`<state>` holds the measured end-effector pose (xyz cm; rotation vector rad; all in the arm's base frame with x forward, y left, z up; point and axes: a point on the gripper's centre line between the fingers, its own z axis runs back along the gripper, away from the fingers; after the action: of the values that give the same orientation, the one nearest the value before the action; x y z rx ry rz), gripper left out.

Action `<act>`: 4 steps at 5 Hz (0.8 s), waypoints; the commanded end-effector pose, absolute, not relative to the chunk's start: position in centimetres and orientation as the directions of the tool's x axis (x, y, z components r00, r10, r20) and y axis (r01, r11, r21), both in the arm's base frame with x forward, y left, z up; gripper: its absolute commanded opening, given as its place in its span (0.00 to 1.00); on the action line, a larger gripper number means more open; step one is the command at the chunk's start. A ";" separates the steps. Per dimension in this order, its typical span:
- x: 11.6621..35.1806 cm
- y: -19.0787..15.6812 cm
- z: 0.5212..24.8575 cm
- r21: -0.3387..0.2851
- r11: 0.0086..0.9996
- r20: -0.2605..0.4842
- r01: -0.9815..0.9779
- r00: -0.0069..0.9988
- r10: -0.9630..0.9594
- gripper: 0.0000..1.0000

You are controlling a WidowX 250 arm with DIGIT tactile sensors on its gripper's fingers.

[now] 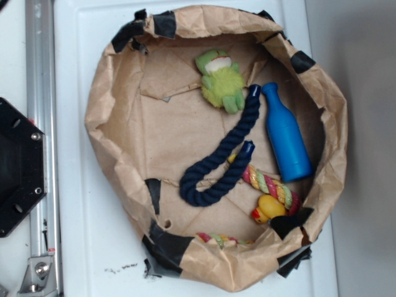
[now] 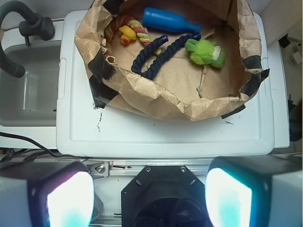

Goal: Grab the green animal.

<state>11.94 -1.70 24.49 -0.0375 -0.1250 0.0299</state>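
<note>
The green animal, a fuzzy lime-green plush frog (image 1: 221, 80) with a white-and-orange mouth, lies near the back of a brown paper-lined basket (image 1: 111, 105), next to the neck of a blue bottle (image 1: 286, 133). In the wrist view the frog (image 2: 204, 52) lies at the upper right inside the basket. My gripper (image 2: 149, 198) is open and empty, its two glowing fingertips (image 2: 68, 201) wide apart. It hovers well short of the basket, above the robot's black base. The gripper does not show in the exterior view.
In the basket also lie a dark blue rope (image 1: 219, 158), a multicoloured rope (image 1: 272, 182) and a small yellow rubber duck (image 1: 269, 208). The basket stands on a white board (image 1: 74, 185). A metal rail (image 1: 38, 93) and the black base (image 1: 15, 167) are at the left.
</note>
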 end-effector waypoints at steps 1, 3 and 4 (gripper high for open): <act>11.9 -1.7 24.5 -0.039 0.999 0.124 -0.028 0.992 0.032 1.00; 20.1 1.9 17.3 0.228 0.972 0.202 0.066 0.973 -0.113 1.00; 23.6 4.4 13.9 0.366 0.919 0.161 0.146 0.963 -0.217 1.00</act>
<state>23.14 3.56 12.69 0.3538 -0.1704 -0.2089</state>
